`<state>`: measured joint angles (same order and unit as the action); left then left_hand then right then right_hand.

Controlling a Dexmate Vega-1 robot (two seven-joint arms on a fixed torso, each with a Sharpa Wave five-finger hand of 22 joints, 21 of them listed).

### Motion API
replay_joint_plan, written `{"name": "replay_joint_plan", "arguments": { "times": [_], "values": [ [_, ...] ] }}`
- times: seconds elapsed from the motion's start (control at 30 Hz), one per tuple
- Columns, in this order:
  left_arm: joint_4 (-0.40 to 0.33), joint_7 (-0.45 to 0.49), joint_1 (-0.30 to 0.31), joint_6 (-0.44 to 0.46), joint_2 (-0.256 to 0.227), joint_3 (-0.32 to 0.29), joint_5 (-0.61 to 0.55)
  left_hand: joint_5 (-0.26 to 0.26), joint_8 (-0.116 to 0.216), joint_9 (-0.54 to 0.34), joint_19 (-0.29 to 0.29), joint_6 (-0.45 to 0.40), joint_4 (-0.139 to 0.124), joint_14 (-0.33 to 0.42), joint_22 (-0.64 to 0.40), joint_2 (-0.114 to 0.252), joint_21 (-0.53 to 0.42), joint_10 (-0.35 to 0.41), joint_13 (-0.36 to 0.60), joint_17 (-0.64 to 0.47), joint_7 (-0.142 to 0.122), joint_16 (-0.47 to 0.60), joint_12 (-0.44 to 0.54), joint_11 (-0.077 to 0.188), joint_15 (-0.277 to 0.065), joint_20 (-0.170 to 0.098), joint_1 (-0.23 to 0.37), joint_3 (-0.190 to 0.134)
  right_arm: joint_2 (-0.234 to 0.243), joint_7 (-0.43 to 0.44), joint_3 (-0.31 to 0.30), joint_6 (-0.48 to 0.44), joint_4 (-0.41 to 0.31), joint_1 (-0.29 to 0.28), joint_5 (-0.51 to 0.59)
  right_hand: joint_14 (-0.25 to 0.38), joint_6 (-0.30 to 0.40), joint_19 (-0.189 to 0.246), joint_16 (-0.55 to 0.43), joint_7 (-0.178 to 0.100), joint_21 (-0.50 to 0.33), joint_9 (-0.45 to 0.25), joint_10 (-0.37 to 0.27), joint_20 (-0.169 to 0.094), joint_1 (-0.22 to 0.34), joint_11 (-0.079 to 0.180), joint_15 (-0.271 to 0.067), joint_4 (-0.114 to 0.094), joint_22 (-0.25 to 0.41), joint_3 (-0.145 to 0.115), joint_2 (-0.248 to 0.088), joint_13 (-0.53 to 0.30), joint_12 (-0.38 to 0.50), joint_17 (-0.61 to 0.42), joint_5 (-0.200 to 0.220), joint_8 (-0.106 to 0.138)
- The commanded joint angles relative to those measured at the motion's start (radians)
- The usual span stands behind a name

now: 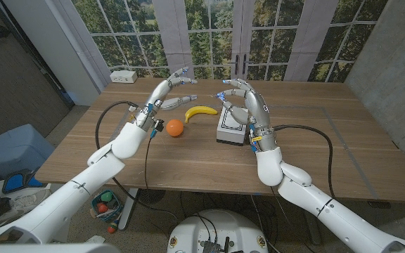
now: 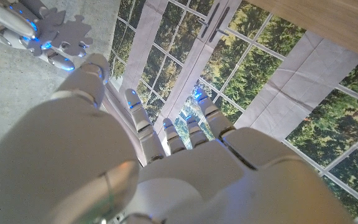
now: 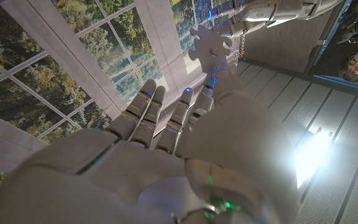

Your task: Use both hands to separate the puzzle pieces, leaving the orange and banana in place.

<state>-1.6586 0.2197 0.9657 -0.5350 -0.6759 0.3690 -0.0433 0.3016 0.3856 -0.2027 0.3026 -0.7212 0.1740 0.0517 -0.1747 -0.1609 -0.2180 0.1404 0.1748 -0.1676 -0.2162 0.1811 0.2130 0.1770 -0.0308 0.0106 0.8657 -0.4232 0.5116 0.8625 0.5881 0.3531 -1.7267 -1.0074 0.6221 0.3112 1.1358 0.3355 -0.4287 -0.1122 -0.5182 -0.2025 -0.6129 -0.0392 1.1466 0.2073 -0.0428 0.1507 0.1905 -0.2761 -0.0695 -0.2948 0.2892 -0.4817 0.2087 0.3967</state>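
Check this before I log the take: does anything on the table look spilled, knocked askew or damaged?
Nothing stands out. The banana and orange lie apart on the table, with a white box sitting square beside them. The right hand holds a puzzle piece in the air, and the piece looks intact.

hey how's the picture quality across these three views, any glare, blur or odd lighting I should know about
Head view: even daylight, sharp, soft shadows under the orange and banana. Left wrist view: the left hand is close and soft-focused, and the puzzle piece looks grey with little contrast against the wall. Right wrist view: a ceiling light blows out to white glare beside the right hand; bright windows behind.
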Motion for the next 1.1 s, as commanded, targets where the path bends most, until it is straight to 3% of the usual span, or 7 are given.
{"name": "replay_joint_plan", "arguments": {
  "times": [0.03, 0.23, 0.33, 0.87, 1.1],
  "values": [
    [0.095, -0.123, -0.06, -0.077, 0.047, 0.044, 0.147, -0.011, 0.014, -0.005, 0.007, -0.031, -0.002, 0.004, -0.002, 0.006, 0.006, 0.012, 0.001, 0.0, -0.003, -0.002, -0.007, -0.001, -0.011, 0.002, 0.022, 0.009, -0.02, -0.014, 0.011, -0.001, 0.019, 0.016, -0.008, 0.013, 0.008, 0.007, 0.004, 0.008, -0.007, -0.001, -0.01, 0.001, 0.006, -0.001, -0.166, 0.005, 0.003, 0.0, 0.011, -0.005, 0.006, 0.001, 0.005, 0.007],
    [0.122, -0.155, -0.078, -0.092, 0.063, 0.054, 0.174, -0.026, 0.027, -0.008, 0.009, -0.074, -0.007, 0.009, -0.002, 0.02, 0.009, 0.028, 0.002, 0.0, -0.003, -0.001, -0.006, -0.006, -0.013, 0.003, 0.04, 0.015, -0.023, -0.018, 0.014, -0.002, 0.02, 0.02, -0.011, 0.014, 0.006, 0.008, 0.005, 0.009, -0.008, -0.001, -0.012, 0.002, 0.006, -0.001, -0.166, 0.005, 0.003, 0.0, 0.012, -0.004, 0.005, 0.002, 0.005, 0.005],
    [0.133, -0.191, -0.093, -0.09, 0.059, 0.062, 0.196, -0.034, 0.035, -0.009, 0.011, -0.1, -0.01, 0.011, -0.003, 0.028, 0.01, 0.033, 0.001, 0.0, -0.004, -0.002, -0.007, 0.005, -0.021, -0.002, 0.049, 0.019, -0.026, -0.021, 0.016, 0.002, 0.023, 0.024, -0.016, 0.015, 0.006, 0.008, 0.004, 0.009, -0.008, 0.0, -0.012, 0.002, 0.005, -0.001, -0.166, 0.005, 0.003, 0.001, 0.013, -0.004, 0.005, 0.001, 0.004, 0.005],
    [0.163, -0.231, -0.13, -0.099, 0.065, 0.08, 0.182, -0.075, 0.02, 0.002, 0.003, -0.104, -0.002, -0.017, -0.003, 0.038, 0.017, 0.007, 0.002, -0.001, -0.006, -0.009, -0.021, -0.007, -0.01, 0.005, 0.084, 0.021, -0.041, -0.028, 0.022, 0.02, 0.04, 0.043, -0.03, 0.017, 0.009, 0.007, 0.003, 0.013, -0.009, 0.001, -0.017, 0.003, 0.003, -0.001, -0.166, 0.003, 0.002, 0.004, 0.013, -0.004, 0.003, -0.001, 0.002, 0.004],
    [0.188, -0.245, -0.145, -0.118, 0.083, 0.089, 0.2, -0.093, 0.024, 0.004, 0.003, -0.135, -0.004, -0.013, -0.003, 0.057, 0.018, 0.021, 0.002, -0.001, -0.003, -0.005, -0.017, 0.002, -0.014, 0.01, 0.107, 0.015, -0.043, -0.033, 0.025, 0.023, 0.044, 0.049, -0.028, 0.017, 0.01, 0.007, 0.002, 0.012, -0.01, 0.001, -0.019, 0.004, 0.002, -0.001, -0.164, 0.002, 0.002, 0.005, 0.013, -0.004, 0.002, -0.002, 0.001, 0.004]
  ]
}}
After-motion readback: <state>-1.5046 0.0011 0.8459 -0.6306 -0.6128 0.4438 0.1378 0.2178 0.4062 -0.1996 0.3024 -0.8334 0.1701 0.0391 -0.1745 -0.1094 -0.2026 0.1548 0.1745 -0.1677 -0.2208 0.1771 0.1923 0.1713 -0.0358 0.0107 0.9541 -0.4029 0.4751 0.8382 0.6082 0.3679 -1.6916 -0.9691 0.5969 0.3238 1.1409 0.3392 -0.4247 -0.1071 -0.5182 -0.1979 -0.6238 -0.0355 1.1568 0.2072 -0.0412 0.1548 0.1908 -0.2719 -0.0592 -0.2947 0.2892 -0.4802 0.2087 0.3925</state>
